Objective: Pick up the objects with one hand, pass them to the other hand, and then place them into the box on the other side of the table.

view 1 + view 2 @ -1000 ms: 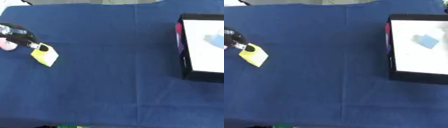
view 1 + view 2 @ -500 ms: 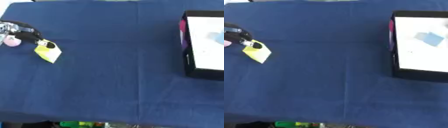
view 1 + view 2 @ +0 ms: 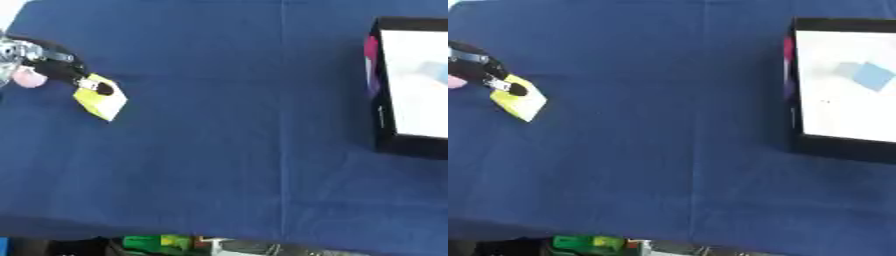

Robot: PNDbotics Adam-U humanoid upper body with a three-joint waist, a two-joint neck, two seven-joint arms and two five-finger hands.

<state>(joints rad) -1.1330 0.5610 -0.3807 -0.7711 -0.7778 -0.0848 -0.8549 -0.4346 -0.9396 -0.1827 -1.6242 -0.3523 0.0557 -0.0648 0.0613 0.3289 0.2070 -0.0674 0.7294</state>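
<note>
In the left eye view, your left robot hand (image 3: 54, 67) sits at the left edge of the blue worktop (image 3: 236, 150), fingers pinching the top of a yellow block (image 3: 101, 99); a pink object (image 3: 29, 77) lies just behind them. In the right eye view, the black box (image 3: 843, 85) stands at the worktop's right edge, well apart from the yellow block, with a blue square (image 3: 874, 76) on its white floor.

Yellow block (image 3: 101, 102) far left, tilted; white-lined black box (image 3: 842, 145) right.
</note>
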